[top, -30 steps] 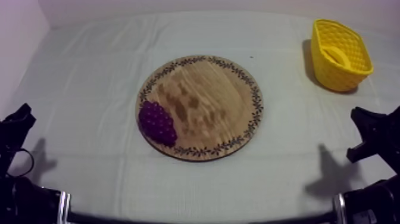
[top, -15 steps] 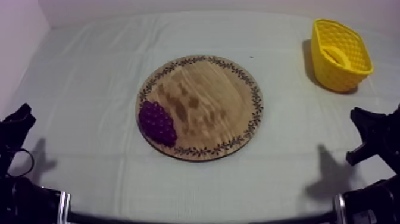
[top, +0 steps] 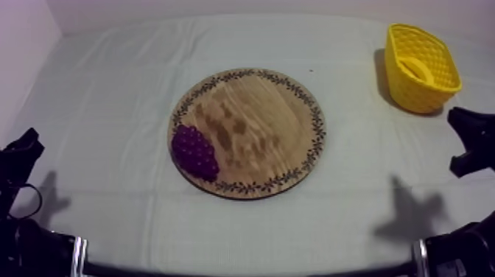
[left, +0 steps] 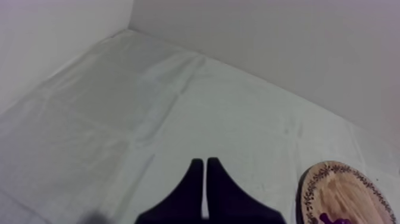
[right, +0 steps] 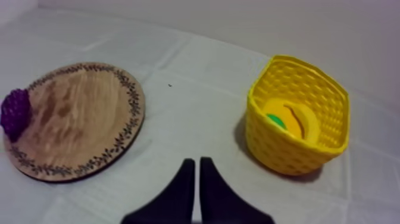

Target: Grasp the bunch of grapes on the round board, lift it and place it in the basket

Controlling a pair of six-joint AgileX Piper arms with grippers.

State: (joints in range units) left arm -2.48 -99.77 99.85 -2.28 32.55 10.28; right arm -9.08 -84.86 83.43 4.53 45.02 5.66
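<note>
The purple bunch of grapes (top: 195, 152) lies on the left edge of the round wooden board (top: 254, 125) in the middle of the table. The yellow basket (top: 412, 92) stands at the far right. My left gripper (top: 25, 146) sits low at the left, well away from the board, and its fingers lie together as a narrow wedge (left: 205, 174). My right gripper (top: 468, 137) hovers at the right edge, just in front of the basket. It is shut on nothing (right: 195, 171), with the basket (right: 280, 152), board (right: 83, 113) and grapes (right: 14, 111) ahead of it.
Inside the basket lies a yellow toy fruit (right: 293, 119) with a bit of green beside it. The board's rim (left: 309, 186) shows beside the left fingers. A wall runs along the table's far side and left side. Bare cloth surrounds the board.
My right gripper has risen a little. The left arm, grapes, board and basket have not moved.
</note>
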